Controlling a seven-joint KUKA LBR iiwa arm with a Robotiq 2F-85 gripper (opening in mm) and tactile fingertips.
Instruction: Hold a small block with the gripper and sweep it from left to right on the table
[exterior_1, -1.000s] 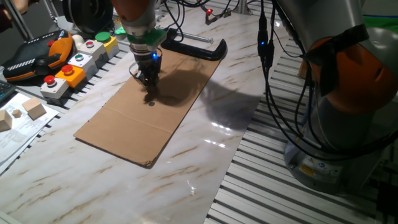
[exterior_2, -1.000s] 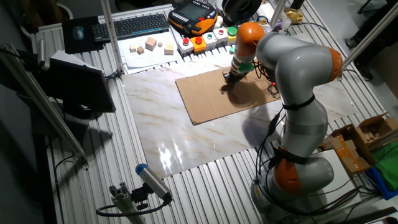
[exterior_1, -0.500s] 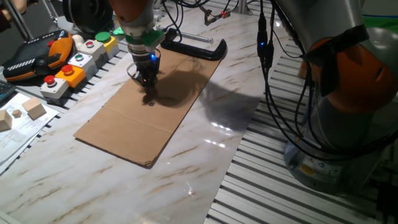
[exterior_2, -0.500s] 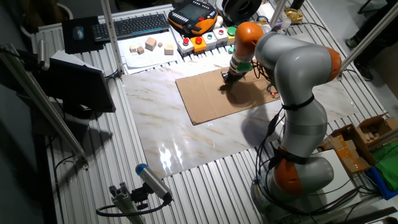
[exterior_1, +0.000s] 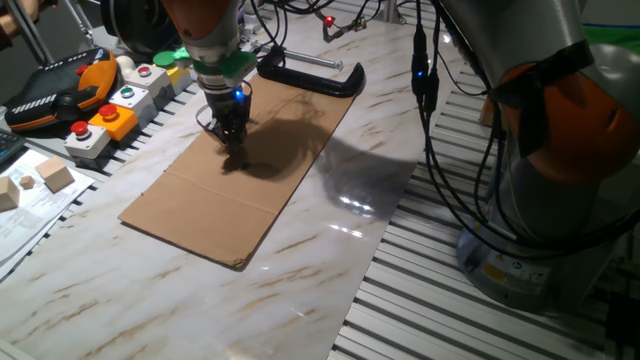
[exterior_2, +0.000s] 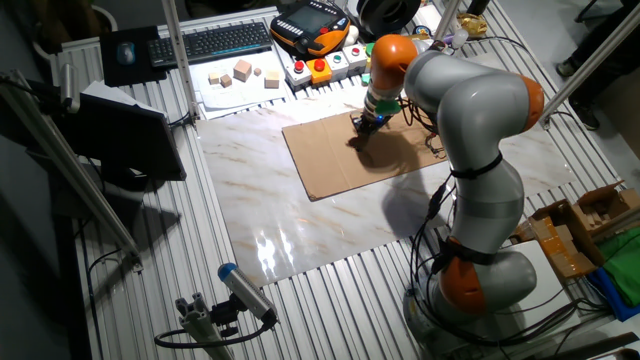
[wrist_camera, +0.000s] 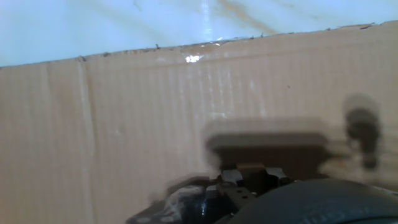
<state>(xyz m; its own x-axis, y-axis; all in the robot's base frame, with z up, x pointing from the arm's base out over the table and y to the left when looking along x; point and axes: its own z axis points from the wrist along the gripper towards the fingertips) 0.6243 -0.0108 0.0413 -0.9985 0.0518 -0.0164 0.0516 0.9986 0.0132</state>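
Note:
My black gripper (exterior_1: 233, 152) with its blue light and green ring points down on a brown cardboard sheet (exterior_1: 200, 205) that lies on the white marble-look table (exterior_1: 330, 270). In the other fixed view the gripper (exterior_2: 360, 130) stands near the sheet's far edge. In the hand view the fingertips (wrist_camera: 271, 174) are closed on a tiny tan block (wrist_camera: 250, 167), just above the cardboard (wrist_camera: 124, 124). The block is too small to make out in the fixed views.
A black C-clamp (exterior_1: 310, 75) lies at the cardboard's far end. Push-button boxes (exterior_1: 120, 100) and a teach pendant (exterior_1: 60, 90) line the left side. Larger pale wooden blocks (exterior_2: 240, 72) lie on paper by a keyboard (exterior_2: 225, 40). The robot base (exterior_1: 560, 200) stands at right.
The gripper has moved a short way across the cardboard toward the push-button side, still shut and low over the sheet.

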